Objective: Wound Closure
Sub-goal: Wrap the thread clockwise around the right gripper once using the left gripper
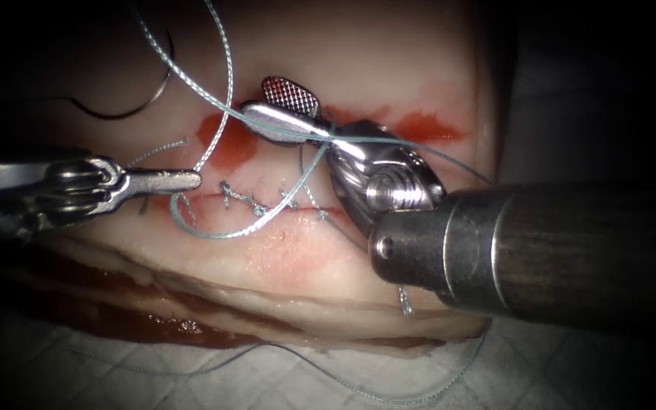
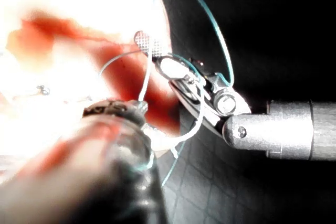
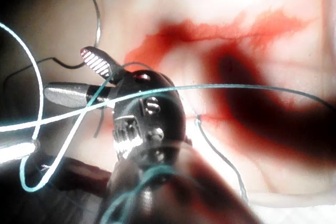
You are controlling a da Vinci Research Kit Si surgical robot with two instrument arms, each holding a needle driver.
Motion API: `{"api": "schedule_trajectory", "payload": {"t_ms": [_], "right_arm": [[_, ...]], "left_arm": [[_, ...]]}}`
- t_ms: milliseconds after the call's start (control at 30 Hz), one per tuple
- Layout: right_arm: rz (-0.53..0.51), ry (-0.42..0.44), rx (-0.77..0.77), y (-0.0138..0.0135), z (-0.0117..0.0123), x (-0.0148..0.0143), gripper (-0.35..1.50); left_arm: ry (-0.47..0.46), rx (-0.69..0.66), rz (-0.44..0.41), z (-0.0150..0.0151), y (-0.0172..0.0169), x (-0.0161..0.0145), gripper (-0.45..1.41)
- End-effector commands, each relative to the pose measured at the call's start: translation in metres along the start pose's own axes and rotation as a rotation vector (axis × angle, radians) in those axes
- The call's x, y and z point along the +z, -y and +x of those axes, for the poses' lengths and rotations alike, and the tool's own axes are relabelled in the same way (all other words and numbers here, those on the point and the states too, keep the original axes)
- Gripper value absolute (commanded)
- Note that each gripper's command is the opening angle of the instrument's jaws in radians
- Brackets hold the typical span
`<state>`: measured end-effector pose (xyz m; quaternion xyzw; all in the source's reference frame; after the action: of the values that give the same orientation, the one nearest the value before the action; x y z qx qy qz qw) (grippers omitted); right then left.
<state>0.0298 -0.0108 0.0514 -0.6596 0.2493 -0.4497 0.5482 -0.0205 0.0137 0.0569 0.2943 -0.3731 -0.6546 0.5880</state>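
Right tool first: its two steel jaws stand parted, the upper one showing a cross-hatched gripping face, the lower one smooth and rounded, and I see nothing clamped between them. Pale teal braided thread drapes across the lower jaw and over the wrist joint rather than sitting in the bite. Behind the jaws I see the bright wrist pulley and the thick dark brushed shaft coming in from the right.

My left tool lies low on the left, its slim polished jaws pressed together into one flat blade. Thread runs down to that tip and curls into a loop just below it; from the left wrist view it seems to end at the jaws, so I read it as gripped there.

The needle is a thin dark curved wire lying free on the tissue at the upper left, well apart from both tools and not driven in.

The cut runs horizontally between the tools, crossed by small knotted stitches. Glossy red fluid pools above it, with another smear further right. The tissue is pale, waxy and layered along its front edge, resting on a quilted white pad.
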Motion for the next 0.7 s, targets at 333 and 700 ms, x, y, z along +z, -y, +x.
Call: {"api": "schedule_trajectory", "payload": {"t_ms": [333, 700], "right_arm": [[-0.088, -0.013, 0.026, -0.0009, -0.0004, 0.0012, 0.84], [-0.270, -0.133, 0.058, -0.0039, 0.0007, 0.0020, 0.94]], "left_arm": [[-0.027, 0.024, -0.056, 0.0018, -0.0022, 0.0037, -0.45], [-0.008, 0.030, -0.070, -0.0004, -0.0048, 0.0067, -0.45]]}}
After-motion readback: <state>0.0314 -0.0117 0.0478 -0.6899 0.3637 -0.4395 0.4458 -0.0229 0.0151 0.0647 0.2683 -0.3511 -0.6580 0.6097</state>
